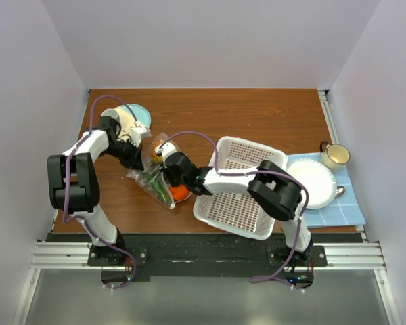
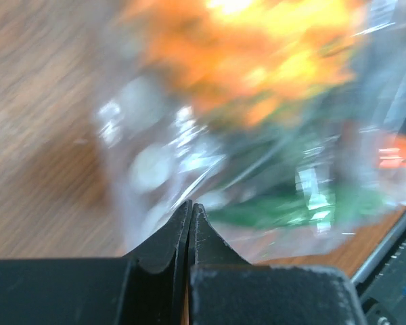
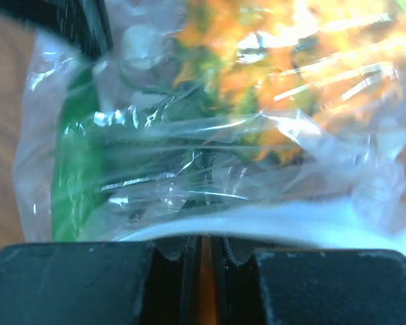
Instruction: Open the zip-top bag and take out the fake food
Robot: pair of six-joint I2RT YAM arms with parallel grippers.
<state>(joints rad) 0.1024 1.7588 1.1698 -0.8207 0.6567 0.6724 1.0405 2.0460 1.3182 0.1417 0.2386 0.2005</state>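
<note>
The clear zip-top bag (image 1: 152,172) lies on the wooden table between my two grippers, with the fake food inside: an orange (image 1: 181,193), a green piece (image 1: 164,191) and a yellow piece (image 1: 157,157). My left gripper (image 1: 137,157) is shut on the bag's far left part; in the left wrist view its tips (image 2: 191,206) pinch the plastic (image 2: 155,162) in front of blurred orange (image 2: 243,54) and green (image 2: 291,210) shapes. My right gripper (image 1: 169,166) is shut on the bag's white edge strip (image 3: 271,227), with its tips (image 3: 203,238) under it.
A white perforated basket (image 1: 250,142) stands just right of the bag, under my right arm. A white plate (image 1: 314,183) and a mug (image 1: 335,156) sit on a blue cloth (image 1: 345,210) at the right. A teal disc (image 1: 141,115) lies at the back left.
</note>
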